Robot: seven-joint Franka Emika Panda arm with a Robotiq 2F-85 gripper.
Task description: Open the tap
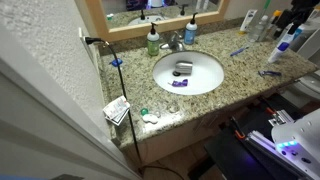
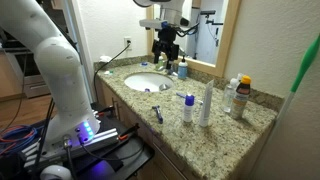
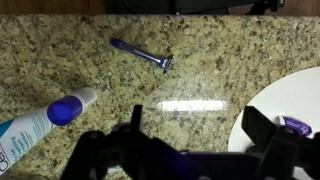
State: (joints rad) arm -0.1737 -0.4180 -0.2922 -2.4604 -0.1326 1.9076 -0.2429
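The tap (image 1: 176,42) is a small silvery faucet at the back rim of the white sink (image 1: 205,62), between a green soap bottle (image 1: 153,40) and a blue bottle (image 1: 190,32). It is out of the wrist view. My gripper (image 3: 197,118) is open and empty. It hangs well above the granite counter beside the sink's edge (image 3: 262,100). In an exterior view it hangs from the arm over the middle of the counter (image 2: 166,50).
A blue razor (image 3: 140,52) lies and a blue-capped spray can (image 3: 40,122) stands on the counter under my gripper. Small purple and grey items (image 1: 181,76) sit in the sink. Several bottles (image 2: 236,96) stand at the counter's end. A mirror lines the back wall.
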